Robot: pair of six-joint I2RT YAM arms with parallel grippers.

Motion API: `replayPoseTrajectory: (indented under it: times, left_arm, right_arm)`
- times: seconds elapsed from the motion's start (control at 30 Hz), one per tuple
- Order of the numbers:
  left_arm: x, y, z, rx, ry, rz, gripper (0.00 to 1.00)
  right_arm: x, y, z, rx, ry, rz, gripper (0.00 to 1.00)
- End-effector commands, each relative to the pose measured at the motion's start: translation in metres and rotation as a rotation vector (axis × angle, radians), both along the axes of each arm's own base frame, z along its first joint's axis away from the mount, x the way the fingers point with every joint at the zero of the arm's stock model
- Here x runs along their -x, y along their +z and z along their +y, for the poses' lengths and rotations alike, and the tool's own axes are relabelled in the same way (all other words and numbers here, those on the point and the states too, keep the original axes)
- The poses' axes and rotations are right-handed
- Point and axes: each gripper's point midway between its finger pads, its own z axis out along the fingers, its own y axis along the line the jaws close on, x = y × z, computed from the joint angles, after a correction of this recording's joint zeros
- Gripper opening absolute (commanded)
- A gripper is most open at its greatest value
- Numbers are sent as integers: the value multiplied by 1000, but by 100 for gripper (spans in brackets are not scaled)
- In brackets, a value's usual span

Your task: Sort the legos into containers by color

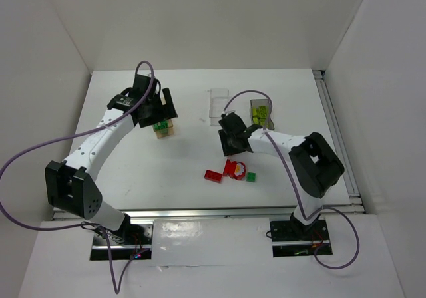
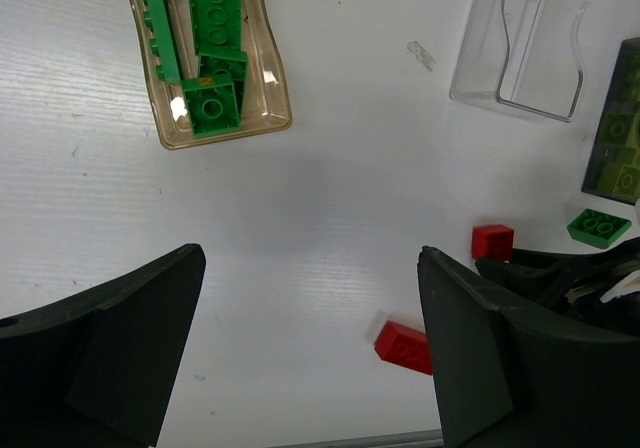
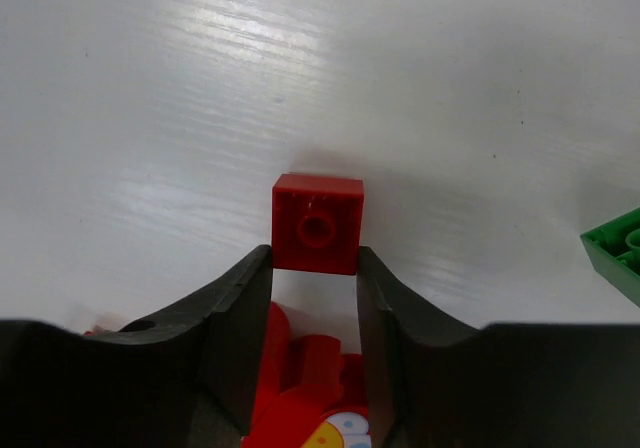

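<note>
My right gripper (image 3: 315, 265) is shut on a small square red brick (image 3: 318, 222), its fingertips pressed to the brick's two sides just above the white table. Below it, between the fingers, shows the round red piece (image 3: 305, 383). From above, that gripper (image 1: 233, 138) hangs just behind the round red piece (image 1: 234, 168), with a long red brick (image 1: 213, 175) and a dark green brick (image 1: 251, 176) on either side of that piece. My left gripper (image 2: 310, 268) is open with nothing in it, hovering near the orange-tan container (image 2: 275, 118) that holds several dark green bricks (image 2: 212, 28).
The clear container (image 1: 219, 105) stands at the back centre with nothing showing in it. The dark grey container (image 1: 261, 114) to its right holds yellow-green bricks. White walls close in the table on three sides. The long red brick (image 2: 405, 346) lies partly behind my left gripper's finger.
</note>
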Motion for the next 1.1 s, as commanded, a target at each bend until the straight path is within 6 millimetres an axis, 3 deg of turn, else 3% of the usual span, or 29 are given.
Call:
replayPoseTrajectory:
  times: [0.0, 0.03, 0.07, 0.3, 0.47, 0.5, 0.53, 0.6, 0.63, 0.8, 0.83, 0.87, 0.9, 0.93, 0.97, 1.03, 1.07]
  left_arm:
    - [-7, 9, 1, -17, -9, -38, 96]
    - [-7, 9, 1, -17, -9, -38, 96]
    - [-7, 9, 1, -17, -9, -38, 96]
    - [-7, 9, 1, -17, -9, -38, 96]
    - [-5, 12, 4, -30, -10, -42, 96]
    - [-4, 15, 4, -27, -10, -52, 96]
    - [-5, 16, 7, -27, -1, -52, 96]
    - [-2, 18, 8, -26, 0, -53, 96]
    - [-3, 18, 13, -33, 15, -55, 96]
    - [0, 24, 18, -36, 18, -66, 96]
    - [-1, 24, 22, -37, 28, -66, 96]
    - [-2, 24, 22, -37, 28, -66, 96]
    - [-1, 27, 22, -37, 28, -66, 96]
    - [-1, 27, 22, -37, 28, -66, 96]
    - [-1, 27, 23, -27, 28, -63, 96]
    - [-1, 27, 21, -15, 29, -61, 96]
    - [-3, 29, 21, -11, 29, -72, 96]
  right_arm:
    - [-26, 17, 10, -41, -17, -79, 42]
    - [-27, 22, 11, -52, -24, -86, 34]
    - [-32, 33, 11, -59, -34, -117, 33]
    - [-63, 81, 8, -100, -102, -227, 32]
    - [-104, 101, 4, -121, -155, -291, 32]
    - [-117, 113, 4, -141, -170, -322, 32]
    - [-125, 108, 1, -129, -175, -319, 32]
    - [-145, 124, 6, -161, -176, -361, 32]
    - [-154, 114, 5, -155, -183, -346, 32]
    - [-183, 114, 21, -196, -173, -371, 32]
    - [-192, 124, 26, -211, -173, -394, 33]
    - [-200, 111, 25, -205, -177, -376, 36]
    - [-201, 104, 26, -199, -186, -350, 43]
    - [-208, 112, 30, -210, -187, -368, 53]
    - [-207, 111, 31, -207, -164, -367, 65]
    - [-206, 113, 25, -191, -171, -392, 72]
    - [-200, 130, 25, -195, -163, -426, 73]
